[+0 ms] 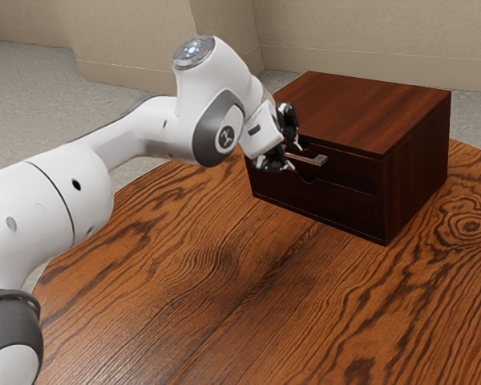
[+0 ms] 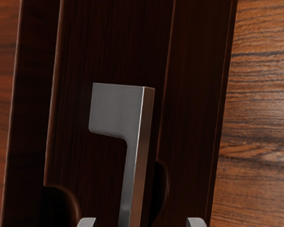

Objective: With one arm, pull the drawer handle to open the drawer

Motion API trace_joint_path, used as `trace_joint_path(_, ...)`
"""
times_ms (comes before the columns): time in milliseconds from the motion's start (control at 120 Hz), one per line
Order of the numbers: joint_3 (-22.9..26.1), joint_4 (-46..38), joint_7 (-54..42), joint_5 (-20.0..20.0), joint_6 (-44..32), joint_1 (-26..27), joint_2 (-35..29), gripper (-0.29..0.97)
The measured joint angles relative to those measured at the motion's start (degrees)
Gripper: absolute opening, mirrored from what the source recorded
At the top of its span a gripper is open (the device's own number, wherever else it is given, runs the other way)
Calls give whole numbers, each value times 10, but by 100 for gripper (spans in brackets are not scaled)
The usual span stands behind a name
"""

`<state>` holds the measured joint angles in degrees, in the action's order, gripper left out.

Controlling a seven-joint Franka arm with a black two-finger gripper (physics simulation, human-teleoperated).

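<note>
The cabinet [image 1: 369,112] stands on the counter [image 1: 224,305], toward the exterior view's right. It has two drawer fronts, one above the other. The upper drawer [image 1: 349,170] carries a metal handle [image 1: 309,160] that projects from its front toward the arm [image 1: 144,136]. Whether this drawer sits flush or slightly proud of the cabinet cannot be determined.

The arm enters from the exterior view's left. The end effector [image 1: 282,159] is positioned at the end of the handle nearest the arm.

In the wrist view, the handle [image 2: 132,156] runs between the two fingertips [image 2: 86,222]. A visible gap separates the bar from each fingertip. The end effector is therefore spread, straddling the handle without clamping it.
</note>
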<state>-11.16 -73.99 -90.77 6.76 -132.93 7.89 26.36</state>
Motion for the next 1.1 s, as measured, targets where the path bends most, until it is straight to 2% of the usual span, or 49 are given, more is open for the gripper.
trace_joint_path(367, 0, -3, 9, 6, -5, -5, 1, 4)
trace_joint_path(675, 0, -16, 14, 9, -7, -6, -5, 2)
trace_joint_path(1100, 6, -67, 21, 9, -7, -6, -46, 1)
